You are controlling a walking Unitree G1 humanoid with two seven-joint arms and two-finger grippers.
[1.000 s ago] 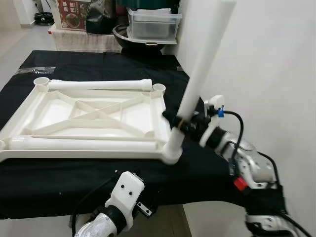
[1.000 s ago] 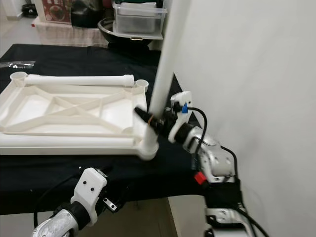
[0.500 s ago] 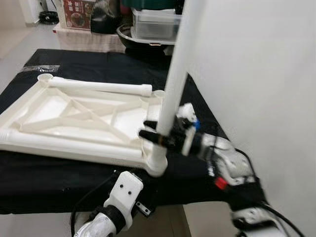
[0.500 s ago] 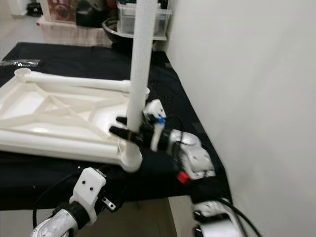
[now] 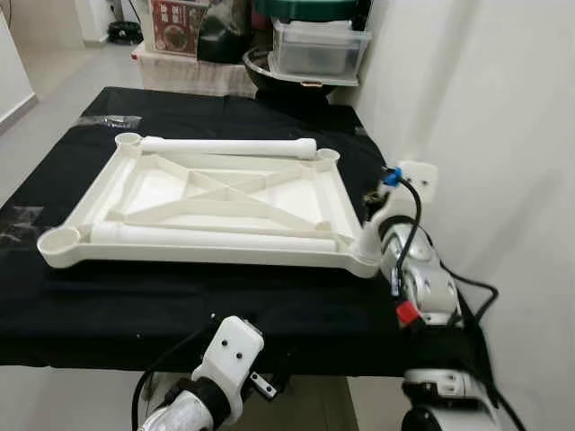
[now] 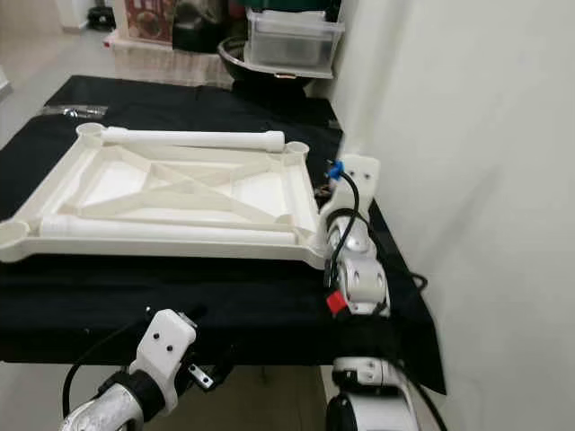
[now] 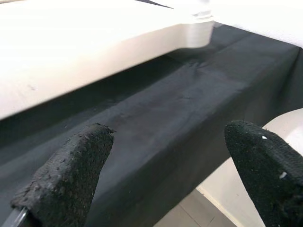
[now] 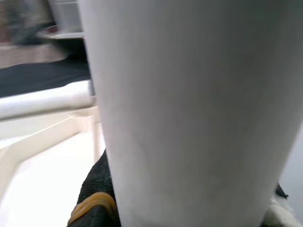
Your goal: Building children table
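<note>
The white table top [image 5: 216,202] lies upside down on a table covered in black cloth [image 5: 180,305], its ribbed underside up. Two loose white legs rest on it: one leg [image 5: 229,146] along its far edge, another leg [image 5: 211,236] along its near edge. The right gripper [image 5: 373,211] sits at the top's near right corner; in the right wrist view a thick white tube [image 8: 189,113] stands against one of its black fingers [image 8: 97,198], seemingly gripped, though I cannot tell for sure. The left gripper [image 7: 161,175] hangs below the top's near edge, fingers spread wide and holding nothing. Beyond the top's far edge stand a clear bin [image 5: 319,45] and a dark bowl [image 5: 269,76].
</note>
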